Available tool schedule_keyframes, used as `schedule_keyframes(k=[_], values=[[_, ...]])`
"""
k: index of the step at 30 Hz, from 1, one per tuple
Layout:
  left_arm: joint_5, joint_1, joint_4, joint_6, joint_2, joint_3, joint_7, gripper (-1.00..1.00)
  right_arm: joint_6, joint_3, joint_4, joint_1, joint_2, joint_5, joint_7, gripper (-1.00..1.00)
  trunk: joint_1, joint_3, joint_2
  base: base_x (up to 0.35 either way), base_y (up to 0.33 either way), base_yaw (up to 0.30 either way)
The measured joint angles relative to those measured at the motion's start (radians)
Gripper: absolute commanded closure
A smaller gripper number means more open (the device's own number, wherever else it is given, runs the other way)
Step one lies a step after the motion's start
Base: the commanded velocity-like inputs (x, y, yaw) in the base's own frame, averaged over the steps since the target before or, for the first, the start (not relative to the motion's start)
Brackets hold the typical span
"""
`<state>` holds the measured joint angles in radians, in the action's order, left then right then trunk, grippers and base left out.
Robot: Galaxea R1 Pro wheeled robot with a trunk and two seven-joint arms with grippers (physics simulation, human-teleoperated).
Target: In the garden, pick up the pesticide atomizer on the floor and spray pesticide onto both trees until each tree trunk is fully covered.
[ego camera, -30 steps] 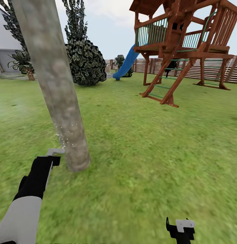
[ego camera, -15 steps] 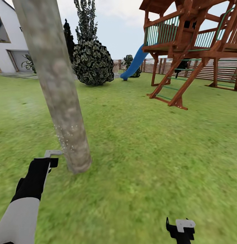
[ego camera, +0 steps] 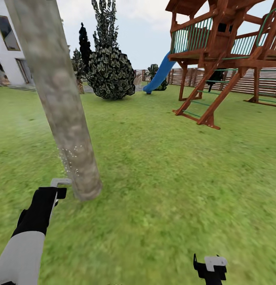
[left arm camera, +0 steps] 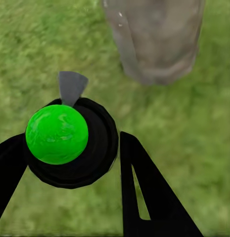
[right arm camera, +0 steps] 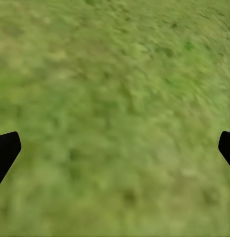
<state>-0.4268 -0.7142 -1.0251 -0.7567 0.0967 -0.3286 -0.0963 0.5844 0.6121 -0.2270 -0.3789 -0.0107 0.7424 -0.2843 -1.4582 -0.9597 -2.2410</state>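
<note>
- Two black fingers of the left gripper clamp the black, green-capped pesticide atomizer, nozzle near the mottled grey-brown tree trunk.
- White pesticide specks dot the trunk's base.
- Right gripper spread wide over green grass lawn, holding nothing.

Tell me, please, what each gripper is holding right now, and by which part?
The left gripper holds the pesticide atomizer, its fingers around the round black body below the green cap. The right gripper is open over grass, holding nothing.
</note>
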Motion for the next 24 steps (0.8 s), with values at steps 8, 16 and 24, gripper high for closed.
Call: schedule_keyframes(k=[8, 16, 24], values=[[0.001, -0.001, 0.002, -0.003, -0.014, 0.029, 0.001, 1.0, 0.0, 0.0, 0.0, 0.0, 0.0, 0.0, 0.0, -1.0, 0.0, 0.0, 0.0, 0.16, -0.236, 0.209], [0.005, 0.0, -0.002, -0.001, -0.007, 0.028, 0.001, 1.0, 0.0, 0.0, 0.0, 0.0, 0.0, 0.0, 0.001, -1.0, 0.0, 0.0, 0.0, 0.277, -0.148, 0.005], [-0.016, 0.002, 0.029, 0.001, -0.074, 0.03, 0.001, 1.0, 0.0, 0.0, 0.0, 0.0, 0.0, 0.0, 0.001, -1.0, 0.0, 0.0, 0.0, 0.28, -0.152, 0.0]])
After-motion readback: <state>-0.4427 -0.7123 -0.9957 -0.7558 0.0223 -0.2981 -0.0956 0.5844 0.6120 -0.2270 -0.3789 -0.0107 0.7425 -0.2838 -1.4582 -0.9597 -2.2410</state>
